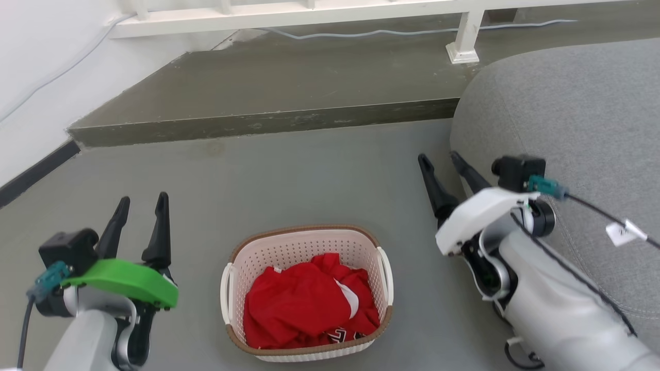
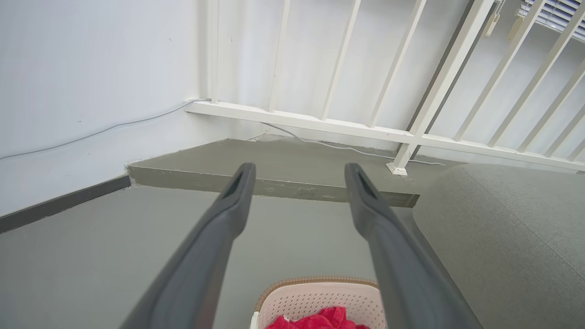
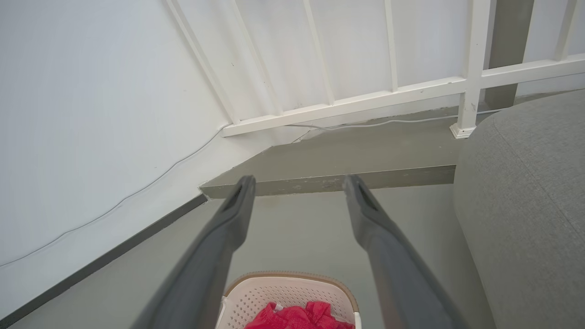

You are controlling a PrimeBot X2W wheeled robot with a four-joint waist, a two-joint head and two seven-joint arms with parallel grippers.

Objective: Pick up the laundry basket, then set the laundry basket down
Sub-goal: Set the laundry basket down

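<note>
Open-fingered, my left pincer [image 1: 144, 198] hangs low on my left side, its two dark fingers [image 2: 219, 237] spread well apart and gripping nothing, tips aimed out over the grey floor [image 1: 309, 175]. My right pincer [image 1: 439, 156] is likewise spread and bare. It is held a little farther forward on my right, fingers pointing up and slightly leftward in the head view, just beside the rounded edge of a grey upholstered sofa [image 1: 567, 118]. The laundry basket [image 1: 304, 230] sits on the floor between my two arms, nearer to me than either set of fingertips and apart from both pincers. It is cream-white and perforated, with a brown woven-look rim, and a white handle [image 1: 225, 288] shows on its left and on its right side. Inside lies a crumpled red garment [image 1: 304, 304] with some white on it. From each wrist view I look along my own fingers and see the basket's far rim and a bit of the red cloth at the bottom edge, between the fingers. Ahead, the floor meets a low raised step [image 1: 289, 87]. Beyond it runs a white railing [image 1: 309, 15], with a pale cable [image 1: 361, 33] lying at its foot.
</note>
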